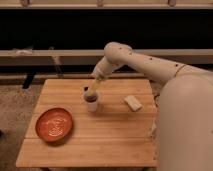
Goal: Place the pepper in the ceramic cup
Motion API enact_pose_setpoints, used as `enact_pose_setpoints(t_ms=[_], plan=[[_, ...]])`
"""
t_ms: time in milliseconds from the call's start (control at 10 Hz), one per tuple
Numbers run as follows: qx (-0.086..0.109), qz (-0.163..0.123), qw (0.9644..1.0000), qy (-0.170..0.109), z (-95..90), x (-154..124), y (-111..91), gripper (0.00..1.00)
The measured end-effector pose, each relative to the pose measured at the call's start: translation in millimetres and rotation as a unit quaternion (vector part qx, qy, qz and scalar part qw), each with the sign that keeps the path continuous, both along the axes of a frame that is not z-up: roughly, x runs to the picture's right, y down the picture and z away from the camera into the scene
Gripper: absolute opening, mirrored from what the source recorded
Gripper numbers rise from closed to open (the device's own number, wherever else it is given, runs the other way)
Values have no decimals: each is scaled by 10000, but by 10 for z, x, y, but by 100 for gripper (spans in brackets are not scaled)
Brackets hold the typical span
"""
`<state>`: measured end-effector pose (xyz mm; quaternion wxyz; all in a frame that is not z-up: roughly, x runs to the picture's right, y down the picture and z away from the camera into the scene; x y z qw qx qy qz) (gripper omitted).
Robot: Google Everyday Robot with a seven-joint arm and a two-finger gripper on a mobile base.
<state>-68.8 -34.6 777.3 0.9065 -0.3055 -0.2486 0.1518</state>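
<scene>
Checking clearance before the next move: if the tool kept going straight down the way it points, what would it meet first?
Probably the ceramic cup, directly below the tool; something dark red, likely the pepper, sits at its rim.

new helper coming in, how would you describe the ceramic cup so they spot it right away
On the wooden table, look near the middle, just below the gripper at the arm's tip. The ceramic cup is small, pale and handleless, with something dark at its rim, unlike the flat orange-red plate and the pale block.
</scene>
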Motion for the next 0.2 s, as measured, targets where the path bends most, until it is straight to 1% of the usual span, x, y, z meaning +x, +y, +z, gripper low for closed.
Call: enact_pose_setpoints(t_ms=[200], plan=[[-1,-16,10000,-9,-12,-2,-6,80]])
